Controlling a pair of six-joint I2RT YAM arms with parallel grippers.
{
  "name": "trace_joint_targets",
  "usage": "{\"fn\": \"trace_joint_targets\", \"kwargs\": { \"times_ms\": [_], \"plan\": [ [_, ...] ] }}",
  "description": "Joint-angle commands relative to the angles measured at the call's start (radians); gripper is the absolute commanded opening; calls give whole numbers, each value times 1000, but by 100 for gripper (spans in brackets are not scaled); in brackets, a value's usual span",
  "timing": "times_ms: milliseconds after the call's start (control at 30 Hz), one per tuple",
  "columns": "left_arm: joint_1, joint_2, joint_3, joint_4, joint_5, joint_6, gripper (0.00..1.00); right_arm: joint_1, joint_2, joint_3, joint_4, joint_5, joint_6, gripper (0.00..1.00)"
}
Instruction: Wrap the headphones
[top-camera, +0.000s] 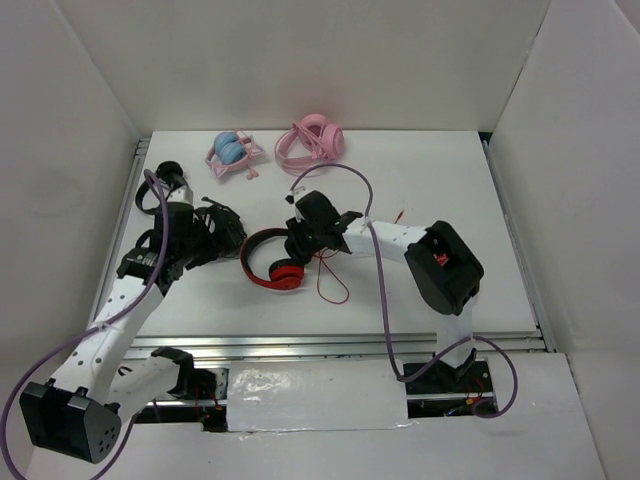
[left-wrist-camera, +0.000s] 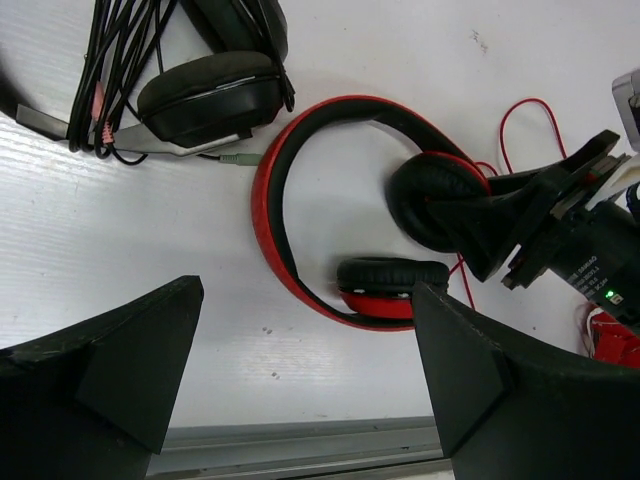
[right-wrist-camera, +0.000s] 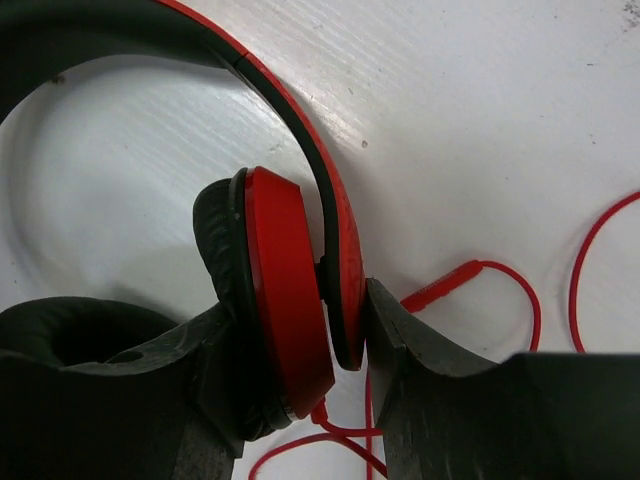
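Observation:
The red headphones (top-camera: 268, 262) with black lining lie flat on the white table. My right gripper (top-camera: 300, 240) is shut on one ear cup (right-wrist-camera: 285, 290); in the right wrist view its fingers (right-wrist-camera: 425, 380) press the red cup and the headband end between them. The thin red cable (right-wrist-camera: 525, 295) lies loose on the table to the right of the cup and trails toward the front (top-camera: 332, 285). My left gripper (top-camera: 222, 232) is open and empty, raised left of the headband (left-wrist-camera: 275, 215). The other ear cup (left-wrist-camera: 392, 288) rests on its edge.
Black-and-grey headphones (left-wrist-camera: 210, 90) with a bundled cable lie just left of the red headband. Pink headphones (top-camera: 312, 140) and a blue-and-pink pair (top-camera: 232, 150) lie at the back. A metal rail (top-camera: 340, 345) runs along the table's front edge. White walls enclose three sides.

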Motion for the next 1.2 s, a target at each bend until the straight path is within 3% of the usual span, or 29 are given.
{"fn": "trace_joint_targets", "kwargs": {
  "times_ms": [0,167,300,400,533,700,767,867,1167],
  "plan": [
    [-9,1,54,-40,-18,28,99,22,-117,-39,119,27,-61,23],
    [-21,40,120,-81,-40,92,99,57,-289,-120,199,148,-257,8],
    [-62,75,158,-57,38,155,99,69,-441,-199,271,156,-429,7],
    [-119,64,140,-5,86,213,99,68,-514,-217,248,98,-468,7],
    [-225,58,124,-1,-100,212,99,66,-548,-181,151,49,-489,7],
    [-298,115,154,-2,-181,209,99,89,-576,-167,89,76,-477,6],
    [-300,127,163,-3,-217,198,90,95,-591,-183,81,96,-481,6],
    [-300,130,163,3,-240,204,78,100,-605,-196,80,128,-478,6],
    [-302,126,129,26,-227,215,80,108,-662,-177,74,70,-477,8]
  ]
}}
